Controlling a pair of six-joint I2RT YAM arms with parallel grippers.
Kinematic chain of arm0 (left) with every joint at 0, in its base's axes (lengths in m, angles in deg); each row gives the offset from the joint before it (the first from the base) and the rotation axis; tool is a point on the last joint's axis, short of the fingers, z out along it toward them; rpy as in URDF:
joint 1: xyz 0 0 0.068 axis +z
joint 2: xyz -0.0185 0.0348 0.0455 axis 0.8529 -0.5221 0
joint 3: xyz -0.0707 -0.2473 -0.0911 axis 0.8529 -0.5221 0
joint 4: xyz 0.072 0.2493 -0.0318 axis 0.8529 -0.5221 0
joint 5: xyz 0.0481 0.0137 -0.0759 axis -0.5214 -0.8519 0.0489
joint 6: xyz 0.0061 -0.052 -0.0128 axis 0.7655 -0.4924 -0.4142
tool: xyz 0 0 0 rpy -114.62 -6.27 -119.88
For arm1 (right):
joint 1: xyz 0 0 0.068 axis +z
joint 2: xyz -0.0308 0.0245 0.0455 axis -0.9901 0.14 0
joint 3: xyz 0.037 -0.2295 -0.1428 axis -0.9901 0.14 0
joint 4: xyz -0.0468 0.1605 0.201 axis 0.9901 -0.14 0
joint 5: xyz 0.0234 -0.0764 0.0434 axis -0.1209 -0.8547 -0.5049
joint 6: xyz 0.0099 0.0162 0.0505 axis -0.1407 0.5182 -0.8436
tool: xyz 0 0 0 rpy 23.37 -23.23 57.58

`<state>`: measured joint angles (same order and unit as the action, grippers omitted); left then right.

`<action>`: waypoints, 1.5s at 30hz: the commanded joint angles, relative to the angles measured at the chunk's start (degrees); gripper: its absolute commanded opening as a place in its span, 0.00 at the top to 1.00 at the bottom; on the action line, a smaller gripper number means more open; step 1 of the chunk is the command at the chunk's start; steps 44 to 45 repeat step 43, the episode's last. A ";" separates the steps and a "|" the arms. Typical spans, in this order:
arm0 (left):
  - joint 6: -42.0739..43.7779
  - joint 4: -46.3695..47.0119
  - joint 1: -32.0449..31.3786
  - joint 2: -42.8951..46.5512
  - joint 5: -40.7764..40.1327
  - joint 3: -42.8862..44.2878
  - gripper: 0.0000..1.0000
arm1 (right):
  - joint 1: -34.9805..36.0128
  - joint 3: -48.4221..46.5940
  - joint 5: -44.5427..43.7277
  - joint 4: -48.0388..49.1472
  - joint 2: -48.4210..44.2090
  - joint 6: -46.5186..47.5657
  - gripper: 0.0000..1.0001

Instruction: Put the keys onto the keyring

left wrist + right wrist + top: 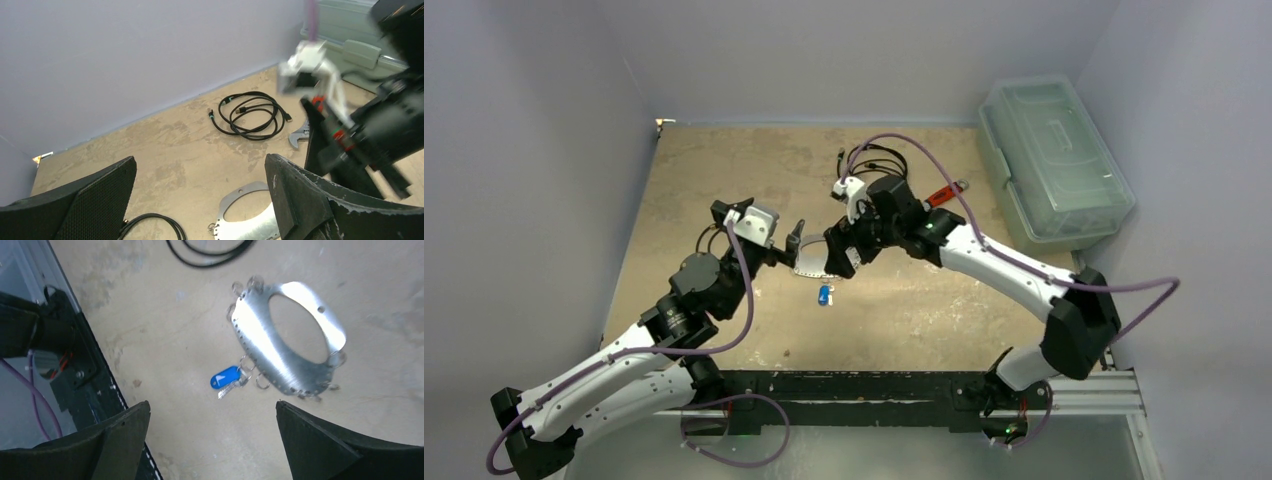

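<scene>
While the left gripper point(201, 163) and right gripper point(212, 407) both hang spread and empty above the keyring point(260, 340), which lies flat on the table point(165, 315) with the keys point(227, 381) touching its rim, a pinch at that thin plate might skid it and scatter them.

I see a mottled tan bench point(724, 180) with a flat silver ring point(265, 345) lying near its middle. Silver keys point(227, 377) with a blue plastic tag lie together against the ring's rim. Farther back lies a coiled black cable point(245, 134), with a red-handled wrench point(944, 193) just to its right. A clear plastic box point(1054, 160) stands at the far right corner
</scene>
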<state>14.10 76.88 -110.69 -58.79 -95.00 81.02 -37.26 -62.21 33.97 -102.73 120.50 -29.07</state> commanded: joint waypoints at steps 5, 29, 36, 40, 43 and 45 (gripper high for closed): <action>0.51 2.44 -0.08 -0.96 -2.19 0.27 0.00 | 0.09 2.99 -15.53 12.16 -20.02 -2.37 0.01; -1.15 2.71 -0.03 -5.07 -0.53 0.70 0.01 | 0.14 31.63 -49.85 22.66 -66.38 -20.34 0.01; -2.32 2.76 -0.06 -5.25 1.22 0.86 0.01 | 0.14 31.34 -49.35 20.90 -66.39 -21.00 0.01; -2.55 2.74 0.01 -5.12 1.37 0.71 0.01 | 0.14 32.17 -47.71 22.65 -67.22 -19.41 0.01; -2.63 2.85 -0.05 -5.16 1.37 0.69 0.01 | 0.14 31.61 -49.11 21.68 -66.83 -20.40 0.01; -2.63 2.85 -0.05 -5.16 1.37 0.69 0.01 | 0.14 31.61 -49.11 21.68 -66.83 -20.40 0.01</action>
